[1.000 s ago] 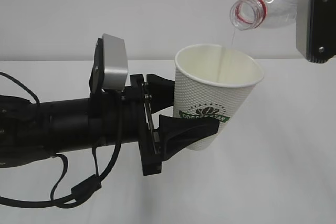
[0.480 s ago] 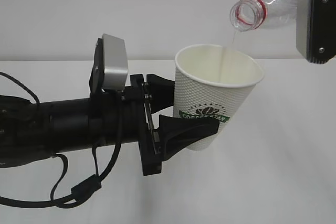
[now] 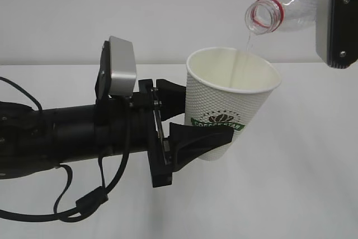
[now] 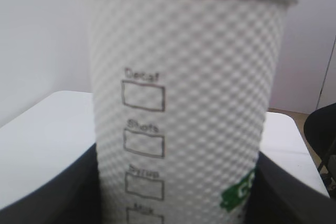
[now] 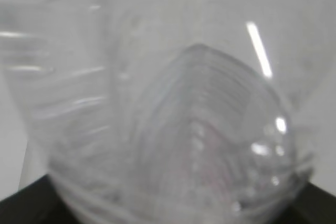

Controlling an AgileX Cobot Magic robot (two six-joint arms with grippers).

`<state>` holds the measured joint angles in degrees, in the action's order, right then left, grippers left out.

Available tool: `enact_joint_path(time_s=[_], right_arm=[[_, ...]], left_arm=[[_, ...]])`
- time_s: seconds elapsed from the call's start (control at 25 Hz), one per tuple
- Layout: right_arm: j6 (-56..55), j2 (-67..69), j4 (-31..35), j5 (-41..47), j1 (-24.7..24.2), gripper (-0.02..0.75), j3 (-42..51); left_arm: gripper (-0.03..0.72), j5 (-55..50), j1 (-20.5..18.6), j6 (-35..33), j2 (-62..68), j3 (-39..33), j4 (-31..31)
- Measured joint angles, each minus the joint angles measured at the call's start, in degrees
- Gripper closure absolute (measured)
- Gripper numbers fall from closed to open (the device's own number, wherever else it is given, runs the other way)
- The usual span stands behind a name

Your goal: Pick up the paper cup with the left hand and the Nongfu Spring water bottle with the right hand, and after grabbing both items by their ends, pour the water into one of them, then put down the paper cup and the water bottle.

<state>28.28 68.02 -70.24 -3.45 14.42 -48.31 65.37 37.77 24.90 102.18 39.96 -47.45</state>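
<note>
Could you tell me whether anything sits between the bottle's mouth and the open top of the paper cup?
Nothing visible does. The Nongfu Spring water bottle is tilted with its mouth above the paper cup, and only a thin stream of water crosses the gap.

Bright, even light; both wrist views blurred, glare streaks on the bottle (image 5: pixel 199 129).

White dimpled paper cup (image 3: pixel 231 104) with a green logo, upright and open. Clear water bottle (image 3: pixel 285 5) tipped mouth-down above its rim, thin water stream (image 3: pixel 247 38) dribbling in.
</note>
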Motion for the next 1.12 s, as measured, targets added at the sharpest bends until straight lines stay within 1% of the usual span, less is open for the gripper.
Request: enact_joint_path(time_s=[1.12], right_arm=[[0.00,0.00,-0.82,1.33,0.00,0.209,0.00]], left_arm=[[0.197,-0.10,0.00,0.00,0.00,0.00,0.00]])
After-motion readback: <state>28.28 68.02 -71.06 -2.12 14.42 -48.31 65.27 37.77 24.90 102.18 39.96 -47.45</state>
